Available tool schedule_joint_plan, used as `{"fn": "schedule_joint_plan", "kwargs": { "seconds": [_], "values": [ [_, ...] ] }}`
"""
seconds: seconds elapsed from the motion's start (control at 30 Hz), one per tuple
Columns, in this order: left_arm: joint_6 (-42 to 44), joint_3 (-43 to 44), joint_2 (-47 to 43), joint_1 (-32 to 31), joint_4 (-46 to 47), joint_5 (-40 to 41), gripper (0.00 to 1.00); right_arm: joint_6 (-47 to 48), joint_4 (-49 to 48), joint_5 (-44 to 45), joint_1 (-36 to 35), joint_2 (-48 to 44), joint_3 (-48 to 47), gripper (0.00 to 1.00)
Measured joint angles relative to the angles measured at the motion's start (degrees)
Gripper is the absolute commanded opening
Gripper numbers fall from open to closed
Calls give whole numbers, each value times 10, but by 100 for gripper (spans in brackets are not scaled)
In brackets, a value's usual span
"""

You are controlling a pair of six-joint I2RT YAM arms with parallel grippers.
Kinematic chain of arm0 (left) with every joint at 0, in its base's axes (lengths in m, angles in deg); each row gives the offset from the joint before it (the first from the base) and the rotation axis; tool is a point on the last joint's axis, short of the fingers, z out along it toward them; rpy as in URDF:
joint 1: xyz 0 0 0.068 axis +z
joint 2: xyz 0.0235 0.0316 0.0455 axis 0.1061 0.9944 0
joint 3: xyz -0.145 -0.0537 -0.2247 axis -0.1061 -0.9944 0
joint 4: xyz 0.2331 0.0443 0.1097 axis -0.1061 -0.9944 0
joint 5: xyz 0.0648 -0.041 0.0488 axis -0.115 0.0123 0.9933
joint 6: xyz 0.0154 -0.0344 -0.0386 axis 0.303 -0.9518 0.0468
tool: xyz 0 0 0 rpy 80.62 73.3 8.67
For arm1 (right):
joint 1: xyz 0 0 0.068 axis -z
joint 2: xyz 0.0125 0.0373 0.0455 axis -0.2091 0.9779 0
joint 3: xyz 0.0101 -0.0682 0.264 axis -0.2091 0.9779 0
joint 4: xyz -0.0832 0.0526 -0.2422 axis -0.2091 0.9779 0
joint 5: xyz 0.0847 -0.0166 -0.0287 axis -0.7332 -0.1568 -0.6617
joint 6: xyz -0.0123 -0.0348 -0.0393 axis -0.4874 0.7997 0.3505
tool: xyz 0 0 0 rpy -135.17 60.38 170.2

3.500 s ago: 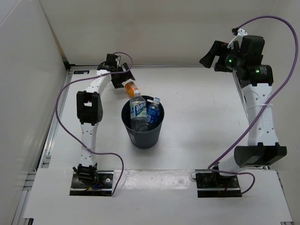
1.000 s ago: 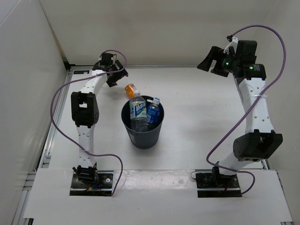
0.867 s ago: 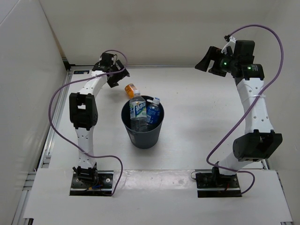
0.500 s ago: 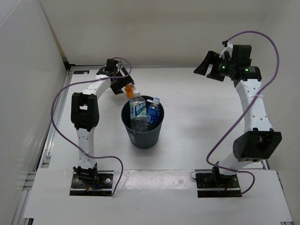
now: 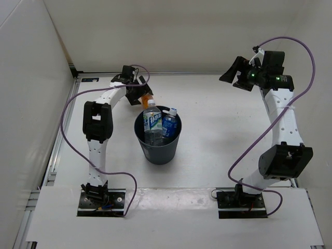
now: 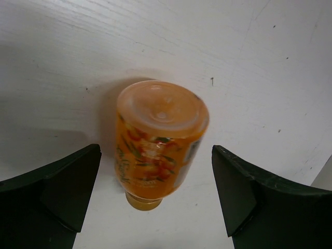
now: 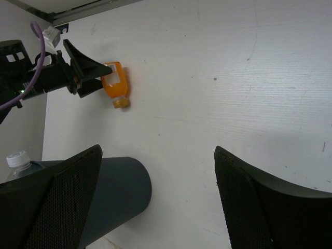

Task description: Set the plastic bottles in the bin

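- While the short orange plastic bottle [image 6: 158, 135] lies just behind the round dark grey-blue plastic bin [image 5: 158, 150], the left gripper [image 6: 155, 149] straddles it, jaws wide (no contact).
- The right gripper [image 7: 156, 150] hangs wide open, empty.
- Two clear labelled bottles [image 5: 151, 122] stand in the bin.

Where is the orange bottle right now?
In the top view, the orange bottle lies on the table left of centre, just behind the bin, between the left gripper's open jaws.

Seen from above, the left pincer [image 5: 141, 93] hides most of the orange bottle [image 5: 149, 98].
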Motion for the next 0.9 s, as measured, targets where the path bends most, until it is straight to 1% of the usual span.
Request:
{"fn": "schedule_joint_plan", "kwargs": {
  "seconds": [0.07, 0.1, 0.2, 0.3, 0.33, 0.4, 0.43, 0.53, 0.7, 0.73, 0.77, 0.9],
  "values": [
    [2, 17, 16, 0, -14, -3, 98, -1, 0, -3, 2, 0, 0, 90],
    [3, 33, 27, 0, -25, -5, 94, -2, -1, -4, 5, 0, 0, 90],
    [9, 73, 57, 2, -49, -10, 87, -5, -3, -8, 14, 0, 0, 90],
    [12, 82, 70, 6, -60, -11, 79, -12, -7, -12, 24, 0, 0, 90],
    [14, 84, 73, 7, -66, -12, 72, -14, -9, -14, 27, 0, 0, 90],
    [14, 88, 77, 10, -71, -17, 63, -17, -15, -17, 33, 1, 0, 90],
    [17, 91, 78, 11, -75, -19, 57, -19, -16, -18, 36, 2, 0, 90],
    [20, 98, 80, 16, -76, -25, 48, -24, -21, -22, 43, 5, 0, 90],
    [27, 101, 80, 35, -75, -24, 40, -34, -28, -30, 49, 11, 2, 90],
    [29, 100, 78, 43, -75, -22, 39, -38, -30, -32, 50, 11, 3, 90],
    [31, 97, 73, 52, -73, -18, 34, -42, -30, -33, 51, 11, 4, 90],
    [45, 78, 29, 105, -77, 7, 31, -62, -39, -39, 55, 11, 13, 90]
  ]
}}
